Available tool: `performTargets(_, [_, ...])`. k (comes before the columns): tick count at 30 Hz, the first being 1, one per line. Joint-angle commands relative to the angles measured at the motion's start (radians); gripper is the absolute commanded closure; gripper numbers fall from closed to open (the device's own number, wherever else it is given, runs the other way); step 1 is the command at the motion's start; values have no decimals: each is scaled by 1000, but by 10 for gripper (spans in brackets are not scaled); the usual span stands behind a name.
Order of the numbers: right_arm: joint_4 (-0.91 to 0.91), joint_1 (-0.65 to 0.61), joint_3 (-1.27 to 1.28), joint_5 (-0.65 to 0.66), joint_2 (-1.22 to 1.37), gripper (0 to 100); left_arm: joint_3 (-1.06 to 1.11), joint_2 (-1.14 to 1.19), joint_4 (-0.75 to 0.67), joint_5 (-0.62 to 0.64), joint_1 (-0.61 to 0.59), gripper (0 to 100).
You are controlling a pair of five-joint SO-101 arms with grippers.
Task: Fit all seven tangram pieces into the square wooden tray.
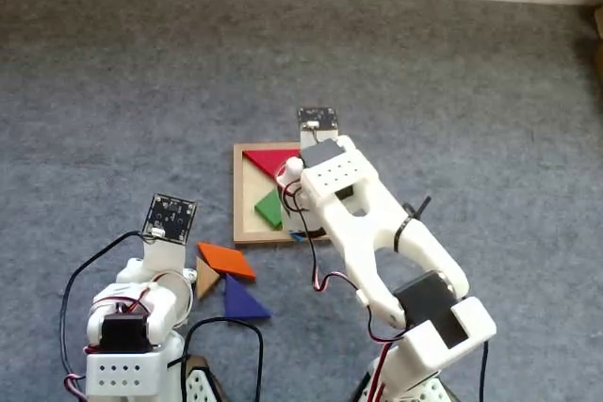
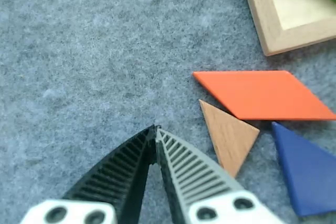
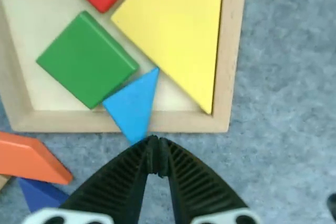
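1. My right claw (image 3: 155,145) is pressed together with nothing in it. Its tips sit at the outer corner of the light blue triangle (image 3: 134,106); I cannot tell whether they touch it.
2. That triangle is not seated. It straddles the rim of the square wooden tray (image 3: 233,51) at the tray's 6 o'clock edge, with its point poking between the green square (image 3: 84,59) and the yellow triangle (image 3: 178,24). The red triangle (image 1: 267,159) lies flat inside, toward 12 o'clock.
3. My left claw (image 2: 156,135) is also closed and empty, low over the grey mat (image 2: 79,51). The orange parallelogram (image 2: 262,94), tan triangle (image 2: 229,136) and dark blue triangle (image 2: 310,174) lie loose on the mat, out at about 7 o'clock from the tray.
4. I count four pieces in or on the tray and three outside, so I judge the job roughly half done.
5. If I nudge the blue triangle inward, it could go wrong in these ways:
   - Its point may jam against the green square and shove that piece askew, closing the gap it needs.
   - Perched on the rim, it could tip or ride up over its neighbours rather than drop flat.
   - A closed claw pushes at one corner only, so the piece may spin instead of slide.
   - The light tray could creep across the mat toward 12 o'clock under my push.
6. The green square looks rotated against the tray walls, so the space left may not suit the remaining three pieces.
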Motion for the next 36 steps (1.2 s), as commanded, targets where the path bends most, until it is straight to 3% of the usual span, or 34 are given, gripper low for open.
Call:
performTargets(1, [-47,12,-1,8,-12,990,19,-24,3,3,-7,993])
performTargets(16, [-87,-54,-101,3,194,990,19,-24,3,3,-7,993])
performTargets(31, [-27,-74,-136,3,-15,990,19,-24,3,3,-7,993])
performTargets(36, [-156,-119,-124,3,-13,990,19,-24,3,3,-7,993])
